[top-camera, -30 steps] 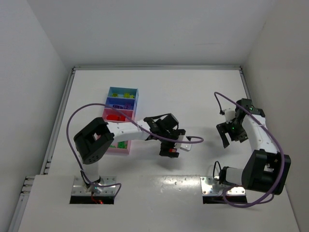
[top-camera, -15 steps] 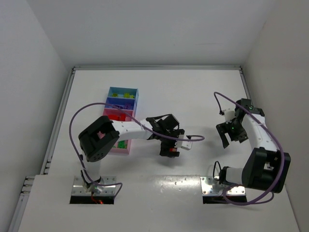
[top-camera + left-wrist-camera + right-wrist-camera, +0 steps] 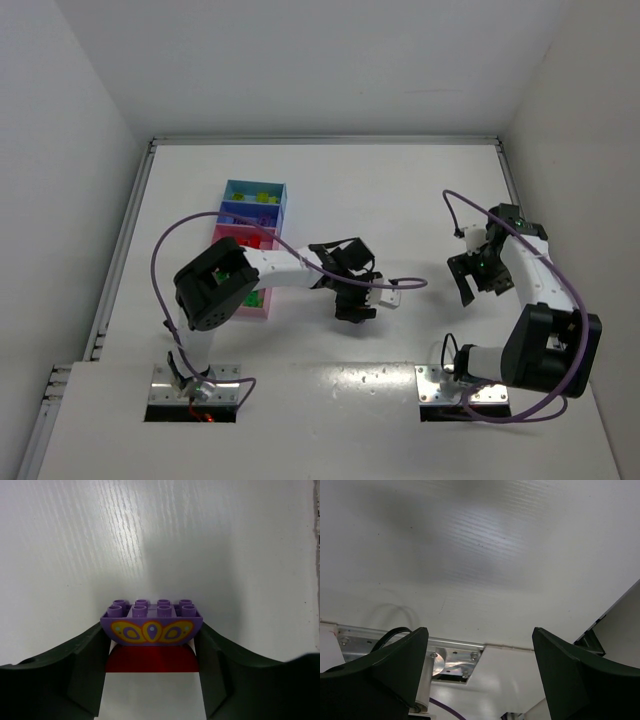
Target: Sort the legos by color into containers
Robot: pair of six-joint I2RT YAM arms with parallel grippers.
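One purple lego, stacked on one red lego, sits on the table just right of the containers. The left gripper pinches the purple lego at both ends, its arm stretched low to the right. The right gripper hangs spread wide and holds nothing, its arm folded back.

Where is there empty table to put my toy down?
Bare: the far table behind both hands, and the gap between left hand and right hand. Crowded: around the containers and the left arm.
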